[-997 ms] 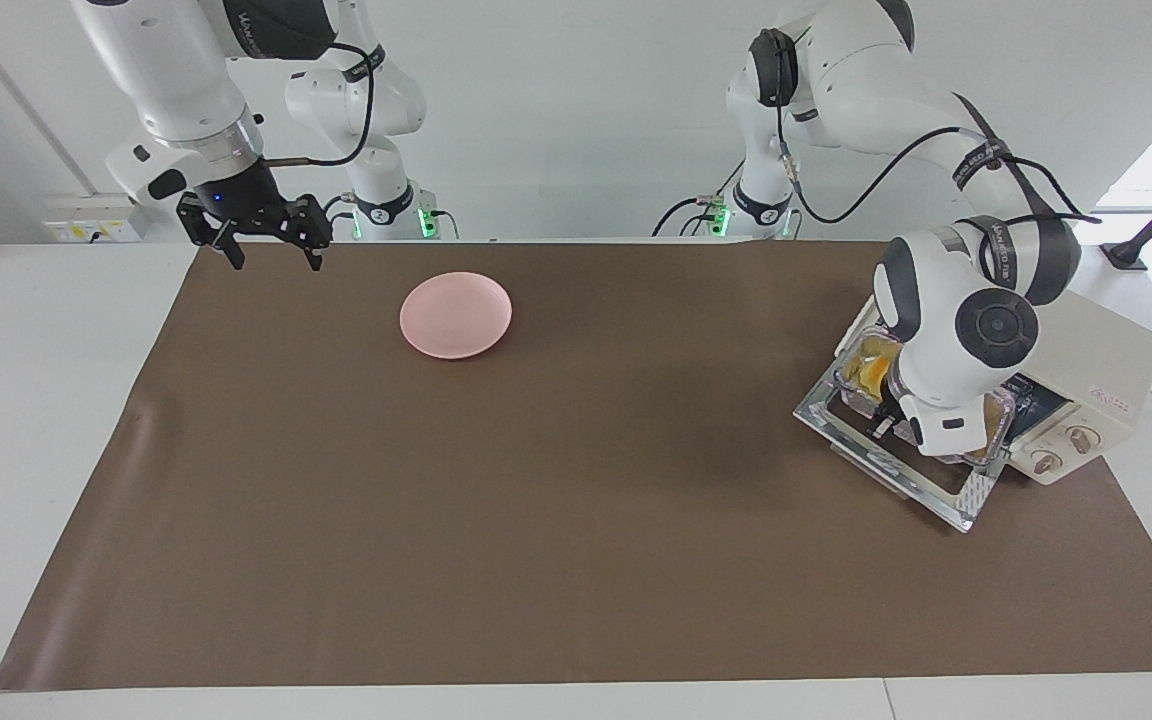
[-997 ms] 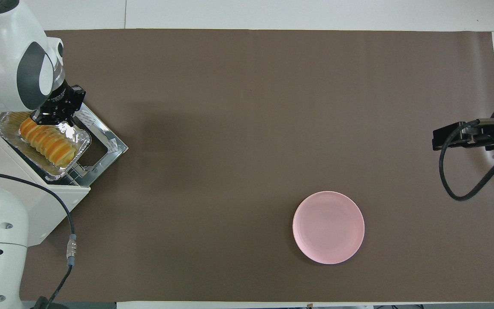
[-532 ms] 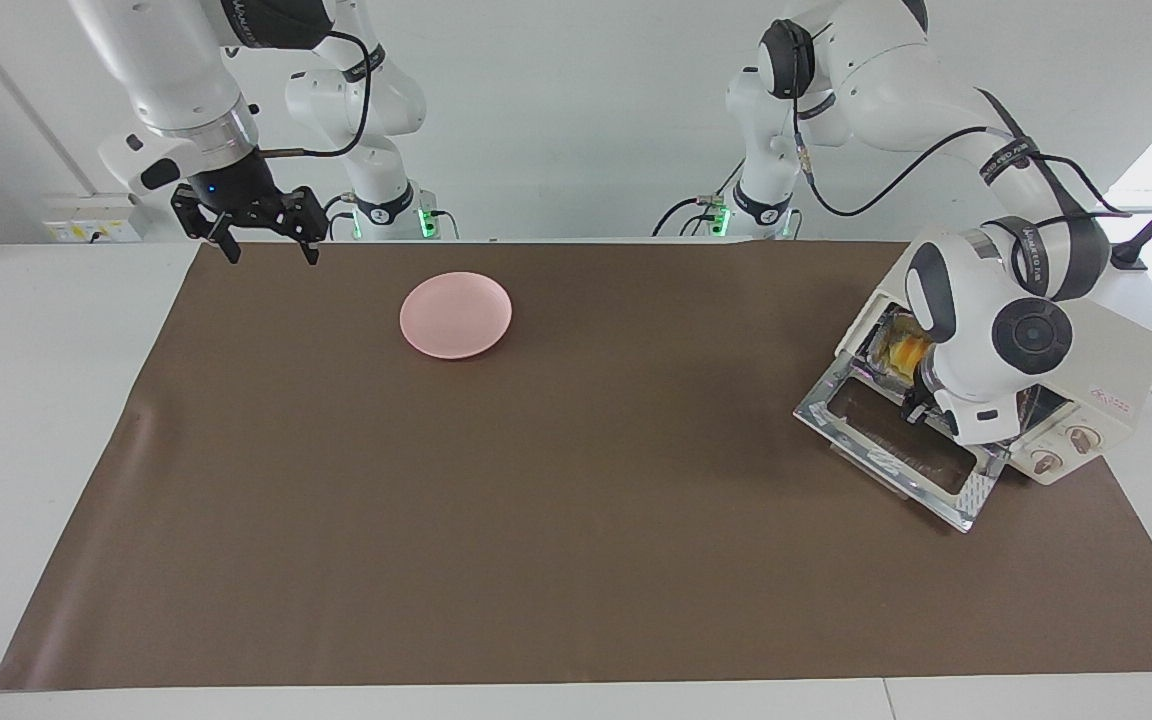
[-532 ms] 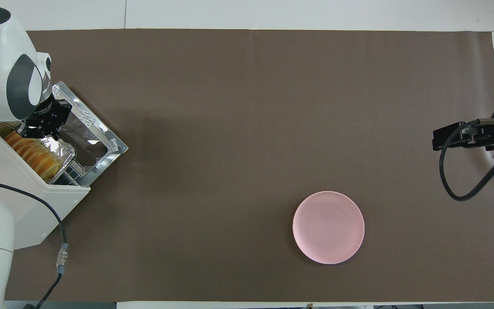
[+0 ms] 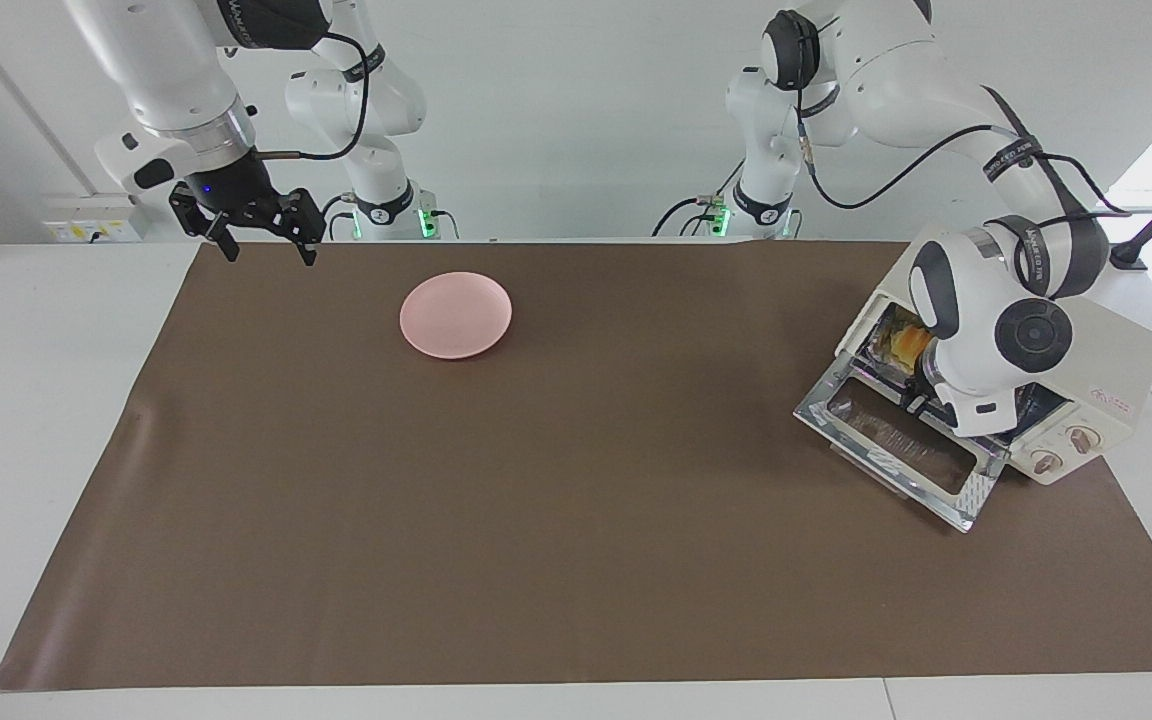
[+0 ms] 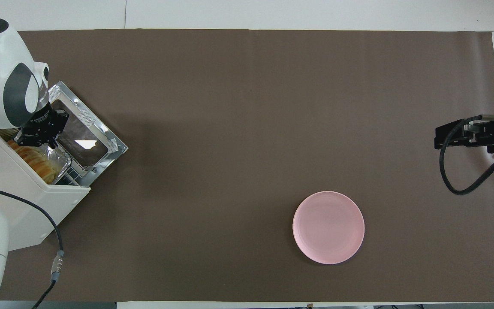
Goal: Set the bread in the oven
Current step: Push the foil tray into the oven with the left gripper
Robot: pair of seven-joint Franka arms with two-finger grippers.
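- Change: the foil tray (image 6: pixel 56 159) carrying the bread (image 6: pixel 37 159) has slid from over the open door (image 5: pixel 901 438) into the oven (image 5: pixel 1101 365); only its front edge shows.
- Meaning: placement looks nearly finished.
- Left gripper (image 6: pixel 37 136): jaws together, at the oven mouth, touching the tray's rim; bread just past the fingertips, inside.
- Right gripper (image 5: pixel 261 240): jaws apart, waiting above the mat's edge, near the pink plate (image 5: pixel 455 314).

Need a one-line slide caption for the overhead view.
Left gripper at the open oven, bread on foil tray inside.
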